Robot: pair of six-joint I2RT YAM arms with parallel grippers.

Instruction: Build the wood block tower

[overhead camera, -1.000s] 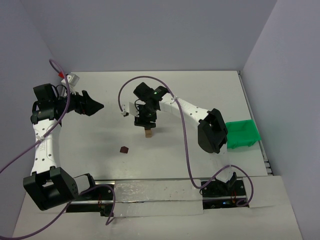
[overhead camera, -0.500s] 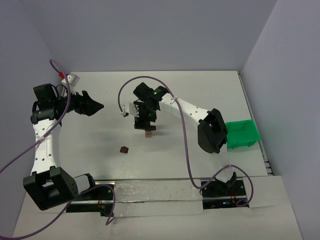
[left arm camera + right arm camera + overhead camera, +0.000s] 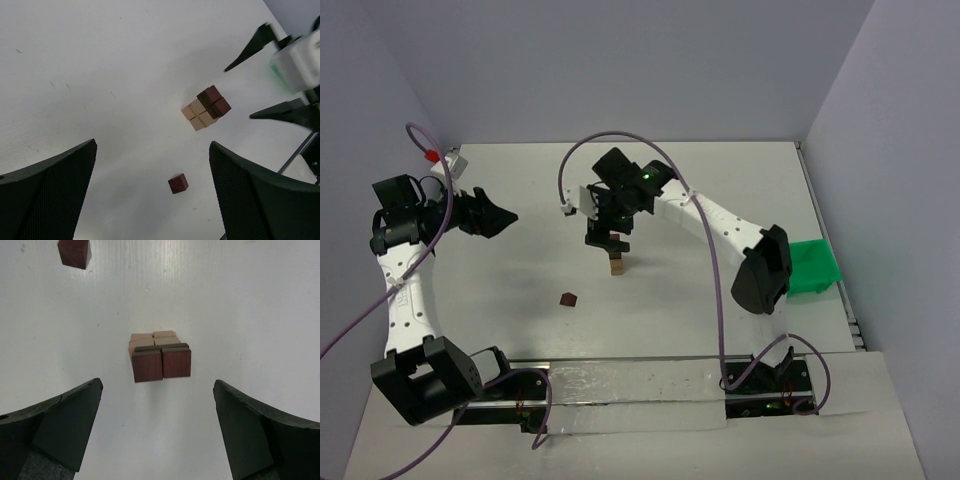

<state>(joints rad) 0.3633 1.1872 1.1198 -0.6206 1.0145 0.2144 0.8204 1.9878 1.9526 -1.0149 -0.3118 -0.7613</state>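
Bare table all round the wood block tower, nothing touching it. From above it's blocked: the right gripper hangs over it, jaws wide, with a gap either side of the stack. A loose dark brown cube sits near-left, well apart. The left gripper, spread wide, is far off left with open table between. The green bin is tucked behind the right arm's elbow.

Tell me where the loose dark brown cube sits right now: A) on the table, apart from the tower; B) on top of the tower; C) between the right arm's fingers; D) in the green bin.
A: the loose dark brown cube lies alone on the table, apart from the tower, and the right gripper has its fingers open with nothing between them.
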